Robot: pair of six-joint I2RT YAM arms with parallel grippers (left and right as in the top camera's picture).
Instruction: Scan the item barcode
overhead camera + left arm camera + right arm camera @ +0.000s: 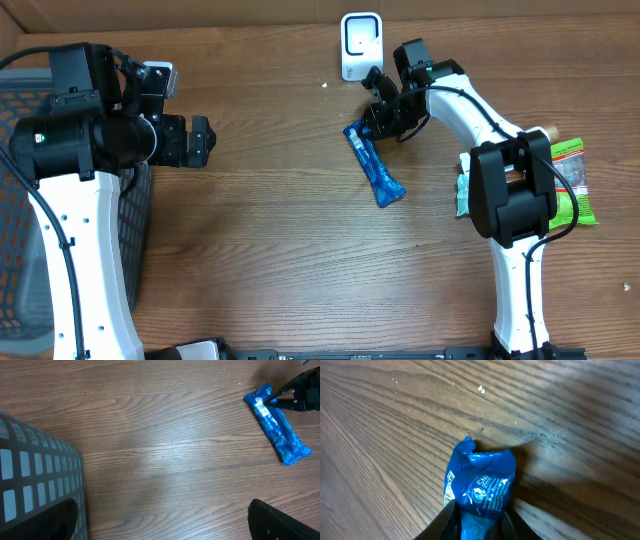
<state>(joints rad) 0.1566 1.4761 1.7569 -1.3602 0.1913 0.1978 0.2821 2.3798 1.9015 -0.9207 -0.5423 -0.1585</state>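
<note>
right wrist view: right tool (479, 525) clenched on blue packet (482, 480) end; left tool (166, 514) released, wide apart

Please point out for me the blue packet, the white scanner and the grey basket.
blue packet (378, 170): overhead view, middle of the wrapper.
white scanner (361, 40): overhead view, its front face.
grey basket (35, 477): left wrist view, its mesh wall.

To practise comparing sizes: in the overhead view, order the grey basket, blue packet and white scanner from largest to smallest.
Largest: grey basket, partly hidden by the left arm.
Then: blue packet and white scanner: packet longer, scanner wider, too alike to rank.
</note>
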